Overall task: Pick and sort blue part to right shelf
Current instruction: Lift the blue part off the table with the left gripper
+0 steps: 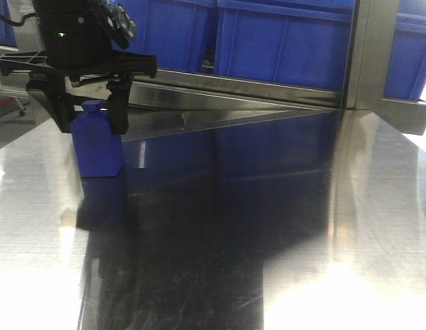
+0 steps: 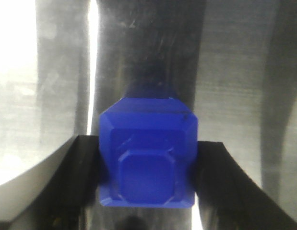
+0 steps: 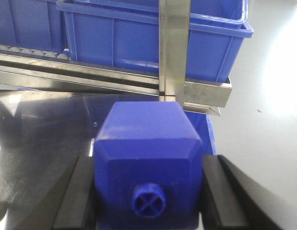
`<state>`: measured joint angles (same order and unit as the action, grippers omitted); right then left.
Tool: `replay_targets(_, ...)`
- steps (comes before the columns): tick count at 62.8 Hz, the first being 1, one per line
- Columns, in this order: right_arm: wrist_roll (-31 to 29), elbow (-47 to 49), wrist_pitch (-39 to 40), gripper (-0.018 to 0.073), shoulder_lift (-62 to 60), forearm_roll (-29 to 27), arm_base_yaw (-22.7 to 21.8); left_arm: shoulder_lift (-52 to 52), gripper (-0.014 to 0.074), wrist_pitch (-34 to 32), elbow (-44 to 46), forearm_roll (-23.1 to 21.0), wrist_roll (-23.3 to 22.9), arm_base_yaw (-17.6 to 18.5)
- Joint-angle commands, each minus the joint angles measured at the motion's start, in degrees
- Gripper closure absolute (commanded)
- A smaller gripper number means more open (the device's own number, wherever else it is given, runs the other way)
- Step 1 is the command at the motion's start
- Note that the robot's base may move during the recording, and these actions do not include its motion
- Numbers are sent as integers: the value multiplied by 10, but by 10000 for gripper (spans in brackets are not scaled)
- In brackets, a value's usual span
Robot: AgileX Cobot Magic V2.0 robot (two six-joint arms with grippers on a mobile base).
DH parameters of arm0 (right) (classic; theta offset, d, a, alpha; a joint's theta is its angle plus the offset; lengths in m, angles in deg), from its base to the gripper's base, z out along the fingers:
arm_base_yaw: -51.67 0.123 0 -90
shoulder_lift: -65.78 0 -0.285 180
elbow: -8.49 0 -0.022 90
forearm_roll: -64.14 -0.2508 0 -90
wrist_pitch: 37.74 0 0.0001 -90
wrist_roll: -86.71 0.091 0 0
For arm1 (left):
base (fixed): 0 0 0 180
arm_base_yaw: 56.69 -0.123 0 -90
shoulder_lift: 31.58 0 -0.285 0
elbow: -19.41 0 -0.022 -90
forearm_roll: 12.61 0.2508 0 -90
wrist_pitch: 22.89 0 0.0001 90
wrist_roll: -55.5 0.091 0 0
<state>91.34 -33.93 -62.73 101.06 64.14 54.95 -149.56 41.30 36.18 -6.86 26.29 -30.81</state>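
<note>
While standing upright on the shiny steel table, cap uppermost, flanked at the shoulders by the left gripper: one blue part; seen from the left wrist view, black fingers tight against both flat sides, no gap showing, so pinching rather than spread; base down on the steel, near the table's far left, just in front of the shelf; dark reflection of the block stretching toward the camera. In the right wrist view, a second blue part, lying cap-first toward the lens, the round neck with its cross-shaped mark low in the frame; clamped between the two fingers of the right gripper, pads flush with its sides; held well above the table. Beyond it, the shelf's steel upright post and flat front bar, grey rollers at the far left of the rail, large blue bins sitting on the rack; second part near the shelf's right-hand corner but apart from it. Right gripper out of the front view.
</note>
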Motion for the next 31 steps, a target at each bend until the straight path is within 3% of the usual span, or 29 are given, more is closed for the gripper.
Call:
replay_targets(1,-5,16,50,201,2,3,-3,59,277,2,19,-17,36,-1)
replay_targets(10,-5,16,50,201,2,3,-3,92,277,5,18,-83,142,-2)
replay_targets(18,-5,16,50,201,2,3,-3,122,277,-7,10,-110,217,-3)
replay_targets(31,-5,16,50,201,2,3,-3,192,277,-120,-66,-175,300,-9)
